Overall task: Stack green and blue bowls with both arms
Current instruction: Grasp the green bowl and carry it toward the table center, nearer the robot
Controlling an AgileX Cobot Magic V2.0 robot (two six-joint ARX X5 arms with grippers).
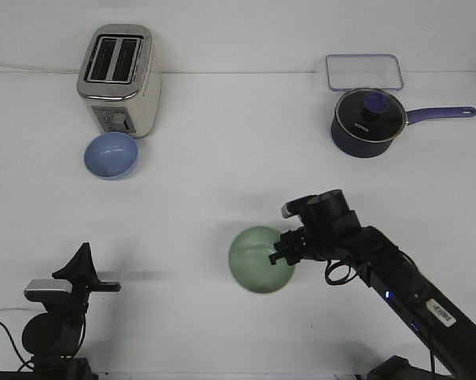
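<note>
The right arm carried the green bowl while the left arm waited.

The white table (238, 142) was the biggest thing, and the right arm (412, 293) stretched across it from the near corner. The toaster (119, 75) stood far off beyond the right pincer (283, 247), across the table on its left-arm side, and the dark pan (368, 119) stood far beyond it. The green bowl (257, 260) was held in the pincer. The view was poor there, so I could not tell if the fingers were apart or together. To do this step well, one finger should stay inside the edge and one outside, and both keep squeezing gently, because the shiny bowl could slip. The blue bowl (111, 154) sat well away, just in front of the toaster. The left pincer (81, 265) pointed up with nothing in it; its fingers seemed together.
</note>
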